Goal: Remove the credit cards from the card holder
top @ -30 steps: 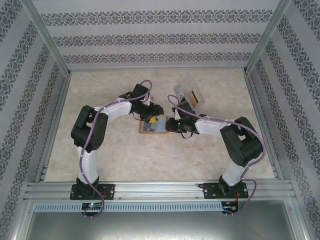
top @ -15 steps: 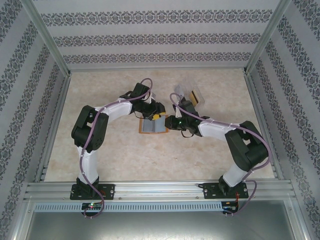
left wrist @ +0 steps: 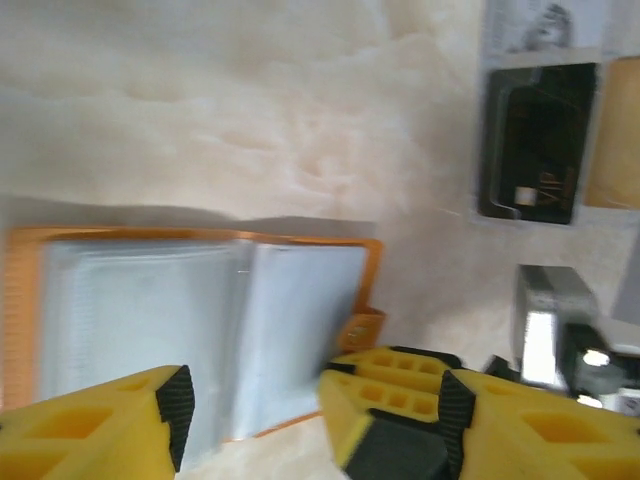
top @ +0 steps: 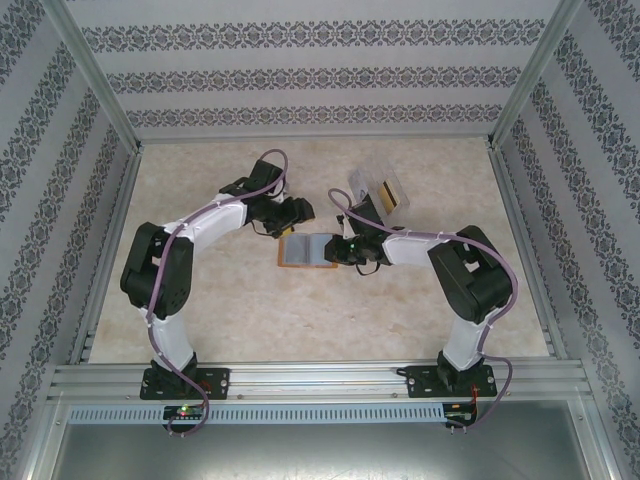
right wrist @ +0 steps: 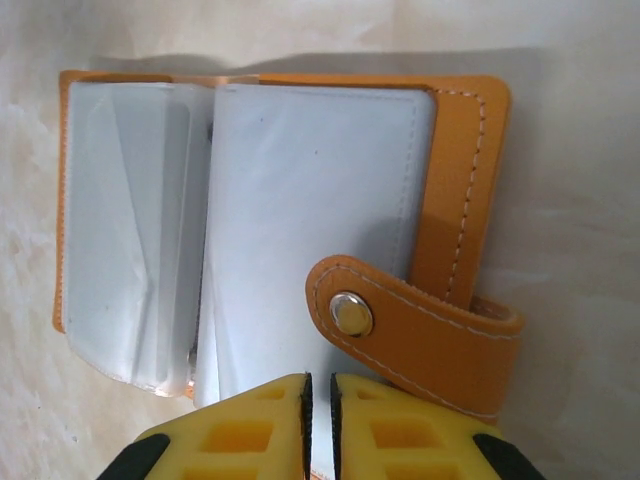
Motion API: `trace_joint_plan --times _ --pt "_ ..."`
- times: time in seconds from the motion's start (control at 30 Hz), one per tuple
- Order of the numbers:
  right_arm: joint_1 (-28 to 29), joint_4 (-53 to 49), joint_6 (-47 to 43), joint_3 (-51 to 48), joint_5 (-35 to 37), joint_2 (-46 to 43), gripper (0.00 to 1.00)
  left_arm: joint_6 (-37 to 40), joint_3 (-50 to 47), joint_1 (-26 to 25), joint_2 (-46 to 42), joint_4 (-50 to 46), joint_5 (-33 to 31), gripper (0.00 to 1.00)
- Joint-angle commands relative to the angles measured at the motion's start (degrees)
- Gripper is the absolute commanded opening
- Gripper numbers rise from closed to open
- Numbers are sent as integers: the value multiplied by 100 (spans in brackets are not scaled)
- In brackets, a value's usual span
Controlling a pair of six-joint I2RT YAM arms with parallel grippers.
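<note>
Backing off the card holder [top: 305, 251], left jaws (wider now) hover nearby.

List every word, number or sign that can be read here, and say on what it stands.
"VIP": on the black card, in the left wrist view; small and somewhat blurred.
Grey print above that card: too blurred to read.
Card holder: no text on it.
</note>
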Motion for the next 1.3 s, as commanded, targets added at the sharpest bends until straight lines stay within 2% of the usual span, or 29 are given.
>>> trace_joint_plan --times 0.0,0.2,0.4,0.6,0.83,0.97,1.27 --pt "-44 -248 64 154 -7 121 17 283 -169 16 -22 -624 -314 70" --pt "-43 -280 63 180 -16 162 17 299 -257 -34 127 -402 81 67" --pt "-37 -312 56 200 -20 175 17 359 -160 -61 299 -508 -140 66" --pt "-41 -331 56 224 -30 206 17 369 -112 -70 476 -412 48 66" --pt "-44 -354 56 242 -30 225 17 392 -38 -105 564 -375 195 54" --pt "-44 -358 56 251 -35 242 17 441 17 -105 527 -439 131 54" --pt "-45 -366 56 260 -35 252 17 413 -54 -122 477 19 762 52"
